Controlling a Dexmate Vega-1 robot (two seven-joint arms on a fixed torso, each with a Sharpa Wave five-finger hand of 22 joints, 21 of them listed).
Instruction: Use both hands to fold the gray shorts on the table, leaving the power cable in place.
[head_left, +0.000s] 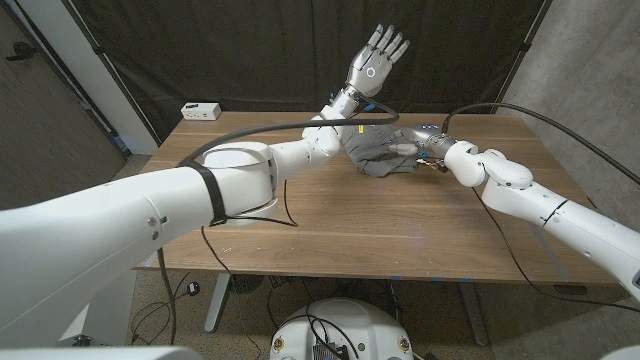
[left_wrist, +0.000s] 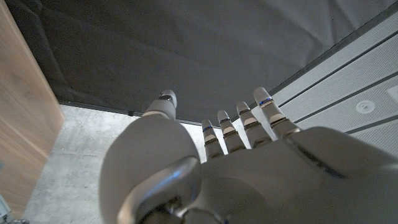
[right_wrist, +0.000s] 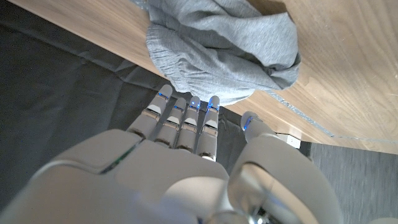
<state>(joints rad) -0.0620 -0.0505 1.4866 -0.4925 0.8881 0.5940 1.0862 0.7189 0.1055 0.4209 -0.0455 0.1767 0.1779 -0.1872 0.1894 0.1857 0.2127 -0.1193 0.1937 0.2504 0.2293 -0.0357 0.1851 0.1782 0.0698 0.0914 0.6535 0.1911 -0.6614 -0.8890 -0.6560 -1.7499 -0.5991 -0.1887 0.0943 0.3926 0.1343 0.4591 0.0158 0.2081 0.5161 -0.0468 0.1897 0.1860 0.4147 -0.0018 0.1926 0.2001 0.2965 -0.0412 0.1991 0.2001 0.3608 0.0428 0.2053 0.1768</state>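
The gray shorts (head_left: 378, 152) (right_wrist: 230, 43) lie bunched in a heap at the far middle of the wooden table (head_left: 330, 225). My right hand (head_left: 428, 147) (right_wrist: 186, 143) is at the heap's right side, its fingers stretched out straight and its fingertips (right_wrist: 194, 102) just short of the cloth's edge, gripping nothing. My left hand (head_left: 375, 55) (left_wrist: 249, 162) is raised high above the table's far edge, beyond the shorts, with its fingers spread and nothing in it. A thin strip of pale tape (right_wrist: 311, 121) runs across the wood near the shorts.
A white power strip (head_left: 201, 110) (right_wrist: 291, 138) sits at the table's far left corner. A black curtain (head_left: 250, 50) hangs behind the table. Black arm cables (head_left: 250, 130) arc over the table's left half and its right edge.
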